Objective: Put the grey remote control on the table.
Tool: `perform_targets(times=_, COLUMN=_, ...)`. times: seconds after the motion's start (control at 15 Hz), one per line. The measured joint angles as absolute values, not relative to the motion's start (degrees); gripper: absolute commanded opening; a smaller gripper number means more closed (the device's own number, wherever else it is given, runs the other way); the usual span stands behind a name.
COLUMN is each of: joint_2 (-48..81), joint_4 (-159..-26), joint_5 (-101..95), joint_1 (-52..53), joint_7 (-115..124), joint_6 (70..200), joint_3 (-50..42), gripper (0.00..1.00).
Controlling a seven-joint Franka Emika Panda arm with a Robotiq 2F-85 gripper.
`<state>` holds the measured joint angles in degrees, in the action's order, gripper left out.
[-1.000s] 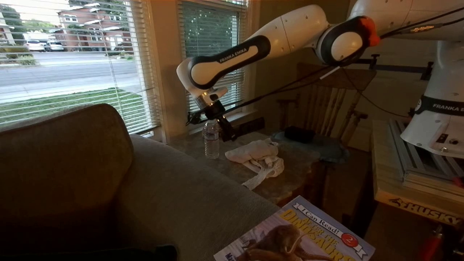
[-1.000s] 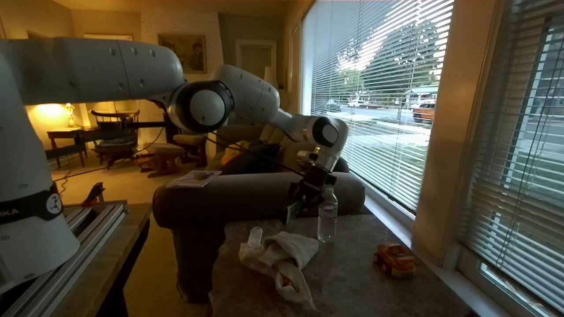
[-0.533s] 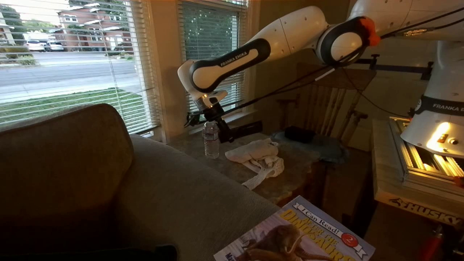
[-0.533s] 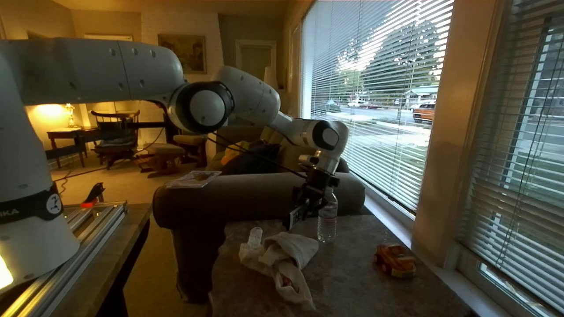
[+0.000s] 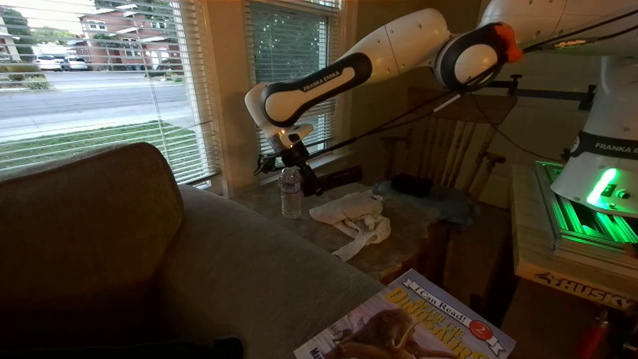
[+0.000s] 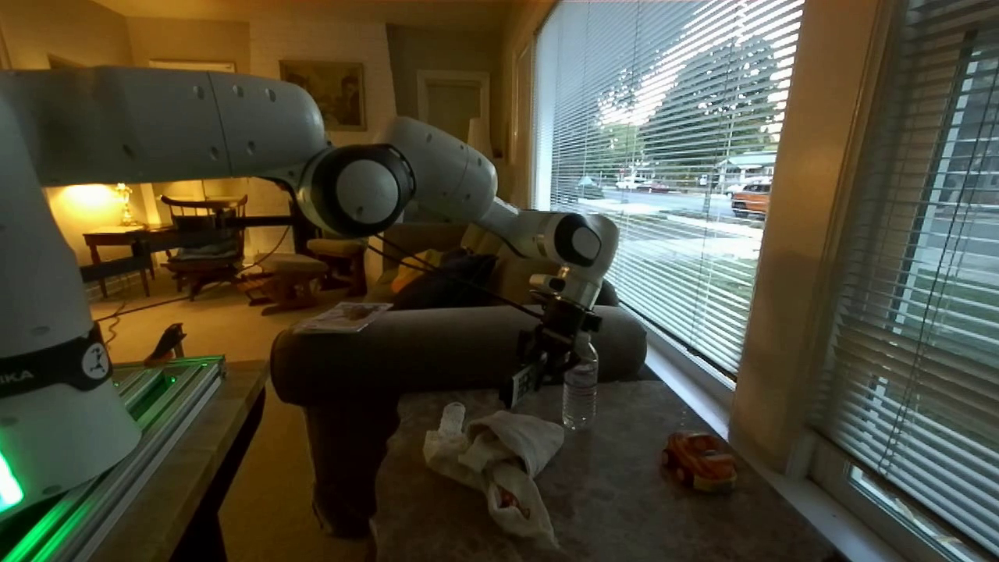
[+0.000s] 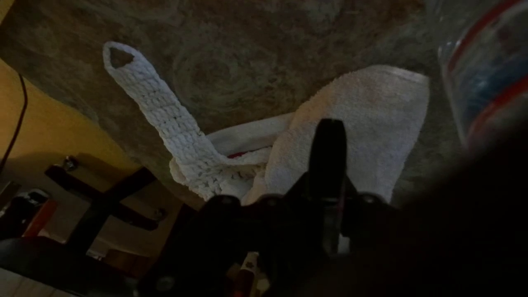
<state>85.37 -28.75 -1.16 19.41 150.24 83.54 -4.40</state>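
The grey remote control (image 5: 343, 178) looks almost black in this dim light; an exterior view shows its buttoned face (image 6: 520, 384). My gripper (image 5: 312, 185) is shut on it near one end, and the rest sticks out sideways, tilted up slightly. Below is the table (image 6: 624, 499), with a brownish marbled top (image 7: 231, 78). The remote hangs low over its far part in an exterior view, between bottle and cloth; whether it touches the top I cannot tell. In the wrist view the jaws are so dark that finger and remote cannot be told apart.
A clear water bottle (image 6: 580, 390) stands close beside the gripper. A crumpled white cloth (image 5: 351, 209) lies on the tabletop, near an orange toy car (image 6: 700, 462). The sofa arm (image 6: 460, 347) borders the table, with a book (image 5: 413, 324) on it. Window blinds (image 6: 663, 156) run alongside.
Gripper and remote dropped slightly during the first half second and have stayed nearly still since. The light at the robot's base went from unlit to yellow, then green.
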Motion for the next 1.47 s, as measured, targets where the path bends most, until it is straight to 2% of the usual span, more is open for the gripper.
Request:
perform_targets(times=0.53, joint_2=85.4, joint_4=-28.7, joint_5=-1.2, joint_1=19.4, joint_7=150.2, joint_6=83.5, joint_3=-4.4, gripper=0.15)
perform_targets(times=0.6, joint_2=85.4, joint_4=-28.7, joint_5=-1.2, joint_1=19.4, joint_7=150.2, joint_6=83.5, joint_3=-4.4, gripper=0.4)
perform_targets(times=0.67, joint_2=85.4, joint_4=-28.7, joint_5=-1.2, joint_1=19.4, joint_7=150.2, joint_6=83.5, joint_3=-4.4, gripper=0.41)
perform_targets(times=0.8, joint_2=85.4, joint_4=-28.7, joint_5=-1.2, joint_1=19.4, joint_7=150.2, joint_6=83.5, joint_3=-4.4, gripper=0.54)
perform_targets(times=0.87, joint_2=85.4, joint_4=-28.7, joint_5=-1.2, joint_1=19.3, joint_7=150.2, joint_6=83.5, joint_3=-4.4, gripper=0.35)
perform_targets(times=1.0, joint_2=85.4, joint_4=-28.7, joint_5=-1.2, joint_1=19.3, joint_7=150.2, joint_6=83.3, joint_3=-4.4, gripper=0.5)
perform_targets(times=1.07, joint_2=85.4, joint_4=-28.7, joint_5=-1.2, joint_1=19.3, joint_7=150.2, joint_6=83.2, joint_3=-4.4, gripper=0.53)
perform_targets(times=1.47, joint_2=85.4, joint_4=-28.7, joint_5=-1.2, joint_1=19.3, joint_7=150.2, joint_6=83.2, joint_3=-4.4, gripper=0.54)
